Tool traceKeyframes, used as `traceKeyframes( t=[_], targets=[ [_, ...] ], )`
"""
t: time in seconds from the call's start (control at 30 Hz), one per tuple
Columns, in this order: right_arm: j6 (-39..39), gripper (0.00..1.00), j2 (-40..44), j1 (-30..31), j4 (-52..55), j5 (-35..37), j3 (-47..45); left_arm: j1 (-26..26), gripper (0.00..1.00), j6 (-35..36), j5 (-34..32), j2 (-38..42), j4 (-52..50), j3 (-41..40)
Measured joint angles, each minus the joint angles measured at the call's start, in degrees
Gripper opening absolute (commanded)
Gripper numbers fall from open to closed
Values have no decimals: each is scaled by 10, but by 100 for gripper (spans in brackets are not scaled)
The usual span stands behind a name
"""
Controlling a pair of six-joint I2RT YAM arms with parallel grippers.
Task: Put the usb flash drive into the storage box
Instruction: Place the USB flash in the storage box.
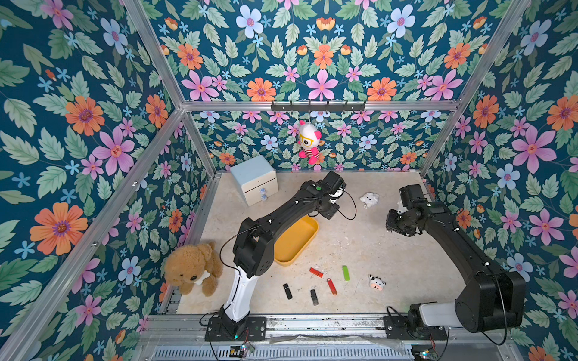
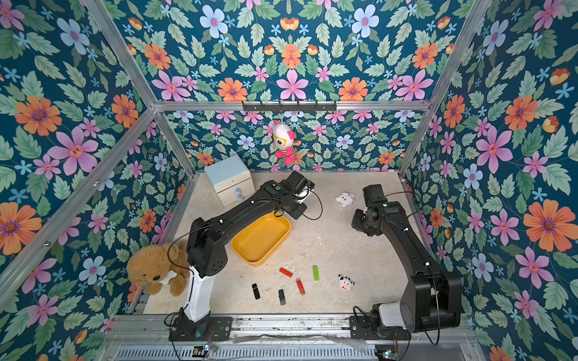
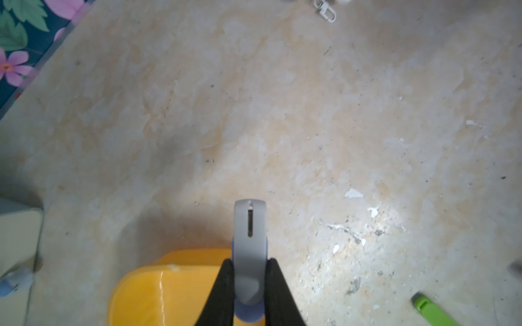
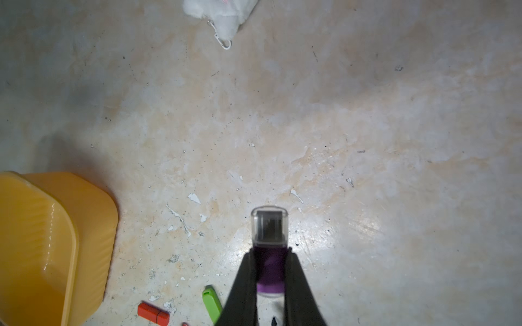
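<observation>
One chipped, floral-walled tabletop (image 1: pixel 359 250); left tool (image 3: pixel 250 264) pinches grey drive (image 3: pixel 250 240), right tool (image 4: pixel 269 254) purple drive (image 4: pixel 269 237).

The left arm (image 1: pixel 281 215) & right arm (image 1: pixel 453 240) are built in black, w/ a white lower link each. Black cables (image 1: pixel 355 206) are looped alongside; a green dot (image 1: pixel 318 188) is seen on left arm. Jaws are black.

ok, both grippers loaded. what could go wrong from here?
1. The grey drive in the left gripper pokes beyond the yellow box; dropped now, it may land outside.
2. The purple drive sticks its capped end out of the right gripper; it could catch the box wall.
3. Both grippers going to one box may clash.
</observation>
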State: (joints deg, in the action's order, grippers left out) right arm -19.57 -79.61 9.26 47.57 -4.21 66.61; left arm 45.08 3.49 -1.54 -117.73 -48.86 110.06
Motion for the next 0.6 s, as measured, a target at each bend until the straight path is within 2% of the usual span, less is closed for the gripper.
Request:
traceKeyframes(
  t=[0.27,0.6],
  targets=[
    [-2,0,-44,59,10,3,55,-21,0,-39,-13,127,28,-163],
    [-15,0,-68,88,16,12,85,-59,0,-78,-20,193,72,-339]
  ],
)
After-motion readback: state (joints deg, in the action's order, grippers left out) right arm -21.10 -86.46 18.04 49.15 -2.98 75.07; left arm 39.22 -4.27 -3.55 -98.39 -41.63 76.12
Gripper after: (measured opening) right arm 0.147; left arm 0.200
